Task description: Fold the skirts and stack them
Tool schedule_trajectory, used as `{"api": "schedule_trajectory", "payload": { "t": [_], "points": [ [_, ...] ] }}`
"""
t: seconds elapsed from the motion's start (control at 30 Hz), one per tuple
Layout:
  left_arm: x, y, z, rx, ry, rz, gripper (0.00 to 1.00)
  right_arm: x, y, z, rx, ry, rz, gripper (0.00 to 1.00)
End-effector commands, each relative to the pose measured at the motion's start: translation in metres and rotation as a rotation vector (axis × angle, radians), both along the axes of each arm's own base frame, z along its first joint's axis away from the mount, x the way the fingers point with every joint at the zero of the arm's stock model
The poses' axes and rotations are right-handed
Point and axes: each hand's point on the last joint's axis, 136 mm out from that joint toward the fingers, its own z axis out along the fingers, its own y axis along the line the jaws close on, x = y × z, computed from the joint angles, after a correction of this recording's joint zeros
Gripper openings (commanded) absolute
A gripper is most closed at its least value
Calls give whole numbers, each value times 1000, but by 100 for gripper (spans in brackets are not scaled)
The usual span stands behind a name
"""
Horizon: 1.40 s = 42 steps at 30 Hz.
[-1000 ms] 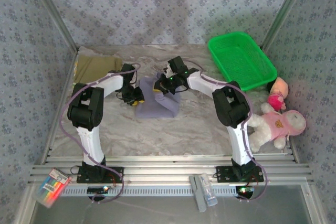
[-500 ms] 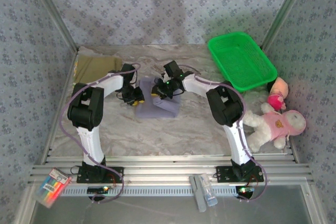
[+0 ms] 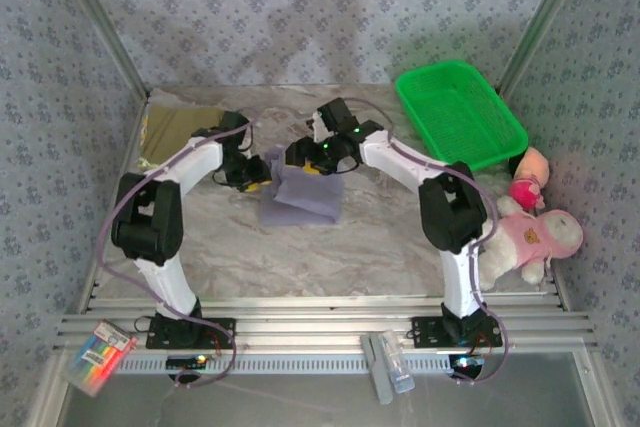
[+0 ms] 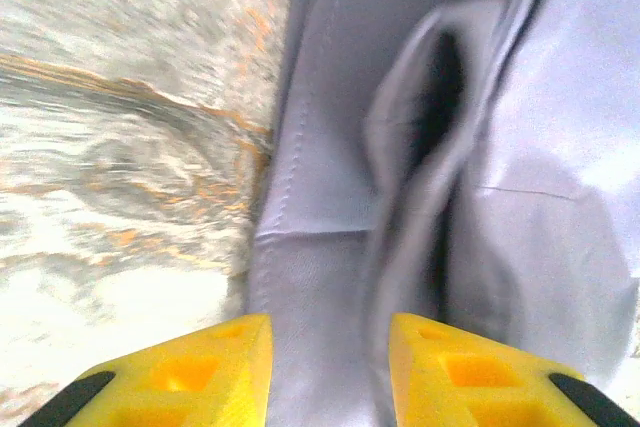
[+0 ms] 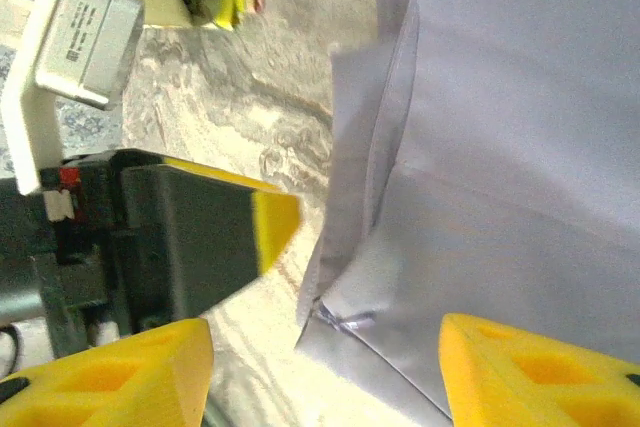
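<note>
Top external: a folded plain grey-lavender cloth skirt (image 3: 300, 199) lies mid-table, the left gripper (image 3: 258, 180) at its ten o'clock corner and the right gripper (image 3: 306, 161) over its twelve o'clock edge. A plain olive-khaki skirt (image 3: 180, 131) sits at ten o'clock and a green plastic basket (image 3: 460, 117) at two. Left wrist: the left gripper (image 4: 330, 367) has its yellow jaws apart over a lavender fold (image 4: 420, 197). Right wrist: the right gripper (image 5: 335, 367) has its jaws spread wide, with the skirt's corner (image 5: 400, 277) between them.
</note>
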Motion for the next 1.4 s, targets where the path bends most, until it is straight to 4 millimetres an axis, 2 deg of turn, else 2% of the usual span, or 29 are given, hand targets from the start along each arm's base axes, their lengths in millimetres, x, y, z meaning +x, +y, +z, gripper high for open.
{"api": "schedule_trajectory", "payload": {
  "t": [0.0, 0.07, 0.1, 0.17, 0.27, 0.33, 0.4, 0.47, 0.57, 0.67, 0.83, 0.97, 1.03, 1.07, 1.13, 1.17, 1.23, 1.3, 1.33, 1.37],
  "points": [
    [-6, 19, 22, 72, -32, 36, 37, 26, -47, -5, -146, -103, -37, 51],
    [-3, 11, 34, 28, -63, 47, 37, 38, -62, -13, -173, -112, -46, 34],
    [-1, -1, 41, -27, -82, 41, 38, 44, -67, -17, -187, -126, -41, 27],
    [5, -28, 54, -148, -110, 20, 39, 52, -73, -26, -216, -142, -23, 19],
    [11, -72, 65, -265, -125, -46, 39, 61, -71, -39, -239, -149, 27, 14],
    [12, -96, 64, -285, -112, -87, 39, 66, -67, -49, -249, -146, 65, 12],
    [12, -110, 52, -273, -84, -100, 38, 68, -59, -58, -248, -139, 110, 12],
    [11, -114, 31, -248, -29, -77, 36, 71, -52, -68, -260, -127, 142, 12],
    [1, -105, -4, -202, 59, -29, 35, 72, -45, -86, -290, -91, 164, 12],
    [-16, -94, -31, -155, 130, -18, 35, 70, -50, -104, -342, -22, 139, 11],
    [-35, -68, -58, -43, 188, -35, 36, 55, -90, -137, -451, 123, 59, 6],
    [-22, -70, -67, -2, 161, -129, 36, 23, -123, -152, -444, 248, 3, 4],
    [-12, -75, -67, 17, 149, -185, 36, -5, -125, -148, -356, 314, -34, 4],
    [-2, -79, -62, 20, 123, -212, 36, -19, -116, -140, -279, 340, -39, 5],
    [22, -89, -45, 16, 55, -267, 38, -44, -82, -107, -47, 361, -41, 11],
    [31, -95, -34, 6, 31, -291, 39, -50, -75, -89, 0, 333, -47, 17],
    [45, -105, -7, -21, -33, -335, 44, -44, -88, -65, -49, 219, -129, 29],
    [49, -109, 15, -47, -91, -349, 51, -28, -114, -41, -119, 78, -231, 36],
    [48, -109, 25, -64, -114, -349, 53, -19, -127, -32, -134, 11, -285, 39],
    [47, -106, 31, -74, -126, -335, 54, -17, -136, -35, -129, -10, -309, 41]
  ]
}}
